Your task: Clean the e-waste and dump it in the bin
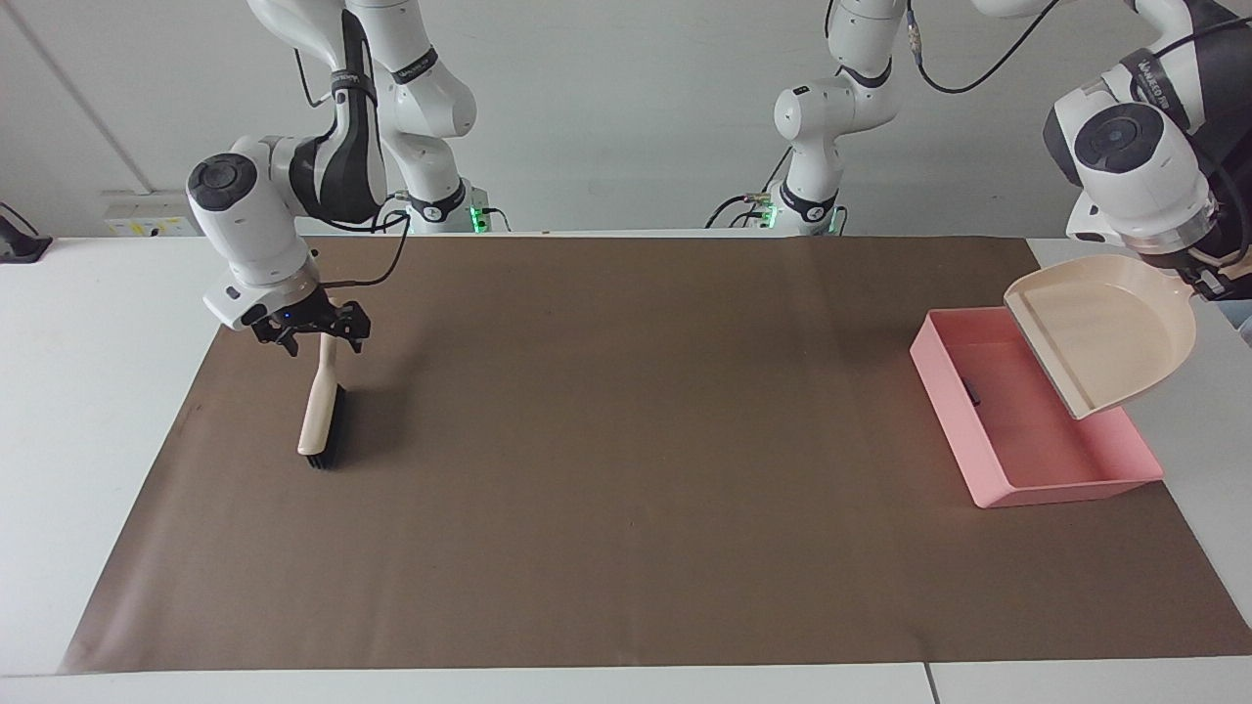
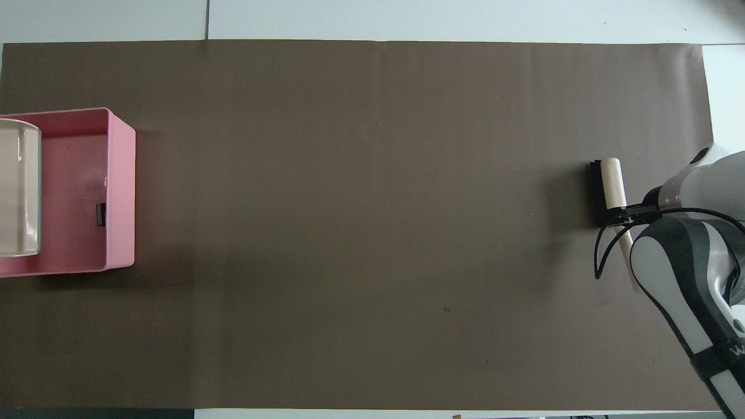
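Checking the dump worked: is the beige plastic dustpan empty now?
Empty: the beige plastic dustpan, tilted over the pink bin, shows a bare inside; one dark piece lies in the bin.

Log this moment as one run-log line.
left pincer: shut on dustpan, tilted over bin | right pincer: open over brush handle | dark piece: in bin | white piece: unseen

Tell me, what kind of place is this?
Probably a robotics lab: two white robot arms stand at a table covered with brown paper, with only a brush, beige dustpan and pink bin.
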{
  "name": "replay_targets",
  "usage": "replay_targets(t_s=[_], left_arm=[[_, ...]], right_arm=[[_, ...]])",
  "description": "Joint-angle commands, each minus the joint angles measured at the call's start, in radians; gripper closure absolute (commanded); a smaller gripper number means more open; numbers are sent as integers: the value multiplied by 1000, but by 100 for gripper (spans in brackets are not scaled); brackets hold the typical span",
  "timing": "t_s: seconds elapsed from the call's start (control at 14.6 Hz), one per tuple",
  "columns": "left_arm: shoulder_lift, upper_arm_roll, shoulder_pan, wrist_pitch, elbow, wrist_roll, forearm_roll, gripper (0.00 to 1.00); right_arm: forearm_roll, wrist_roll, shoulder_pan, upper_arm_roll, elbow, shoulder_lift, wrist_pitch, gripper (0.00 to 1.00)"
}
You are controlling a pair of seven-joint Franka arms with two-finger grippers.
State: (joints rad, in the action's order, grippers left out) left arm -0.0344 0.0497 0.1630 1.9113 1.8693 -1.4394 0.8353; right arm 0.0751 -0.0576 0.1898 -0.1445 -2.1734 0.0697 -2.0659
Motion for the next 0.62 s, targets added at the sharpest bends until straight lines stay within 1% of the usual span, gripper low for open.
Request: replay_targets(t_s=[0.0,0.07,0.14,0.21,0.27,0.48,0.55], left_arm=[[-36,-1,-89,-26,75,8,-143,99],[-54,-2,-127,-25,103,10,-175,99],[-59,1,-143,-25,120,11,-198,99],[-58,1,-183,-21,134,16,-247,99],[-46,-2,-241,-12,148,48,-289,99],[-24,-1,-359,38,221,238,-324,100],[-15,-1,-384,55,250,266,-343,100]], right_arm=[[2,177,-107,-7,64,7,69,0],[0,235,-143,-7,92,5,85,0],[-6,286,-176,-7,124,5,105,0],[-15,315,-205,-7,170,4,136,0],[-18,320,-210,-7,223,2,176,0],[-18,321,-191,0,416,-4,324,0],[-17,321,-179,2,479,-5,383,0]])
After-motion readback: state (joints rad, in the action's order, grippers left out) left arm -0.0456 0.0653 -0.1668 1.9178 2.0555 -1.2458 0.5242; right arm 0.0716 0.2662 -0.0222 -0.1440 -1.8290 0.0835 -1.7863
